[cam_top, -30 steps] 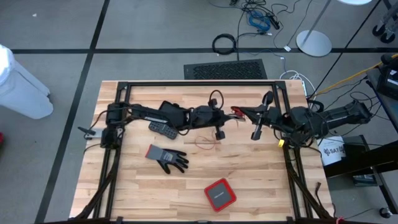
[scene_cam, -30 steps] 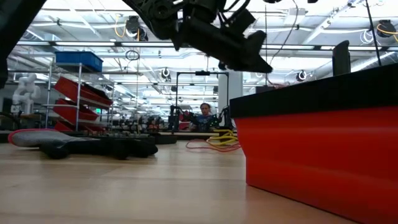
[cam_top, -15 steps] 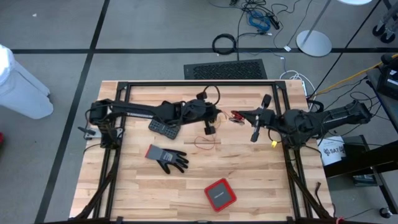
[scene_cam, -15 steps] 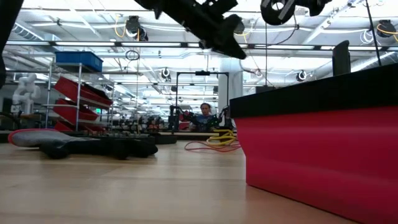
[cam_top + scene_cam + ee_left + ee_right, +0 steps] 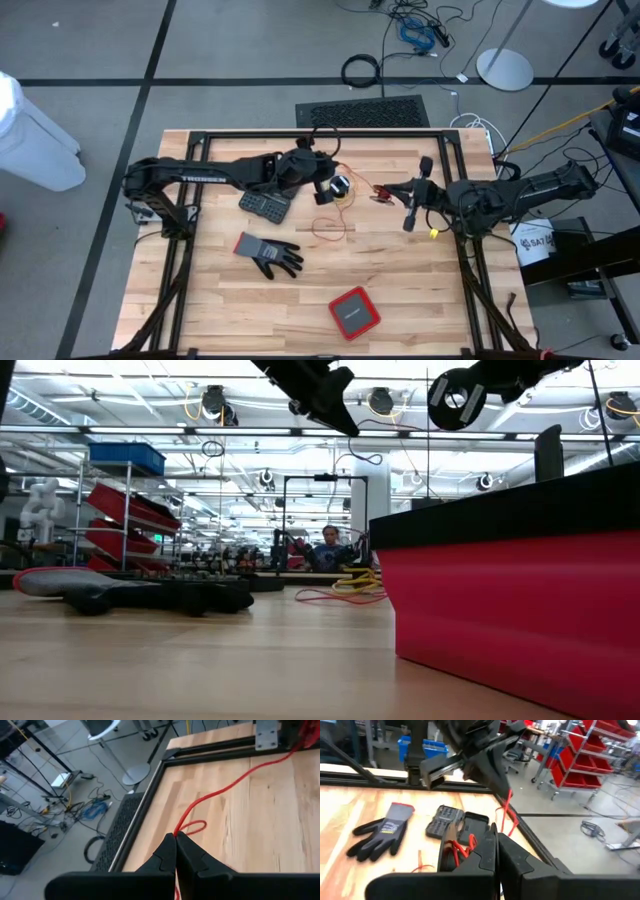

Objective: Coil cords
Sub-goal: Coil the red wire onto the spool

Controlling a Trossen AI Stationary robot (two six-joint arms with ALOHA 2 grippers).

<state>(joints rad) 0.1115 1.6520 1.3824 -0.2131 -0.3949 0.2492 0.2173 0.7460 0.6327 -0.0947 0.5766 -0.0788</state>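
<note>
- Red wire (image 5: 220,795) is running out from between the fingers of the left end effector (image 5: 175,839), which are pressed together on it, as the left wrist view shows; the wire is trailing away across the wooden surface (image 5: 280,815) toward the black frame rail.
- In the high view the left end effector (image 5: 336,187) is hanging over the far middle of the surface, with the red wire looping down to a small curl lying on the boards (image 5: 330,226) just below it.
- The right end effector (image 5: 496,839) is also clamped together on red wire, with strands bunching at its fingertips in the right wrist view.
- From above, the right end effector (image 5: 383,191) is sitting just beside the left one, the two facing each other with the red wire between them.
- A small yellow piece (image 5: 436,232) is showing on the right arm near its wrist.
- A black bit case (image 5: 264,207) is lying near the left arm.
- A grey glove (image 5: 268,253) is lying flat nearer the front of the surface.
- A red box (image 5: 353,312) is sitting close to the front edge, well apart from both end effectors.
</note>
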